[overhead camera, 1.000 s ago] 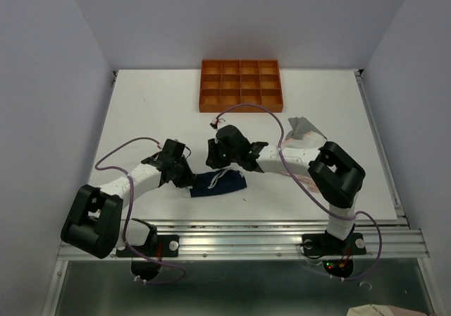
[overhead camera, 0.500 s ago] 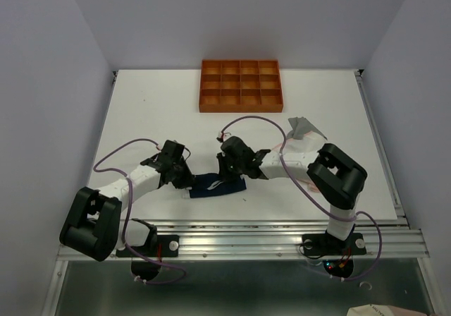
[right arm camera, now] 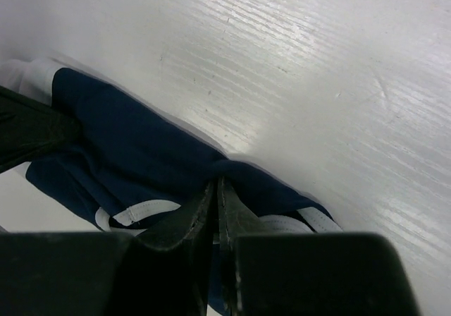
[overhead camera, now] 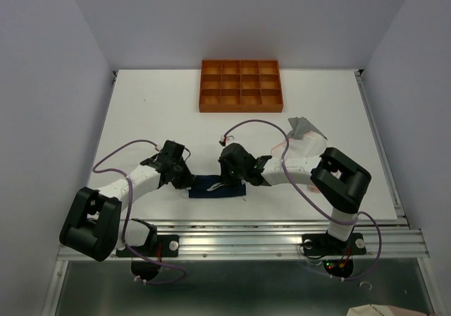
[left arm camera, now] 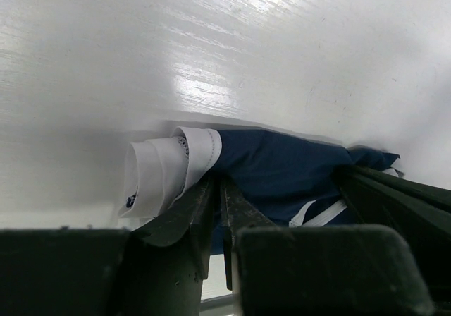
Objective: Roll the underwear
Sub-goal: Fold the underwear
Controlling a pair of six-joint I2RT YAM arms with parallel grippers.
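Observation:
The navy blue underwear (overhead camera: 215,187) with white trim lies bunched near the table's front edge, between the two arms. My left gripper (overhead camera: 187,183) is shut on its left end. In the left wrist view the left gripper (left arm camera: 220,182) pinches the navy underwear (left arm camera: 282,164) right beside the rolled white waistband (left arm camera: 165,171). My right gripper (overhead camera: 231,180) is shut near the middle. In the right wrist view the right gripper (right arm camera: 215,183) clamps a raised fold of the underwear (right arm camera: 127,140). A grey garment (overhead camera: 304,126) and a pale pink one (overhead camera: 290,147) lie by the right arm, partly hidden under it.
An orange tray (overhead camera: 241,85) with several small compartments stands at the back middle of the white table (overhead camera: 155,111). Metal rails run along the near edge (overhead camera: 246,231) just below the underwear.
The right gripper came down and toward the near edge onto the underwear near its middle and closed on a fold of it. The left gripper kept its hold.

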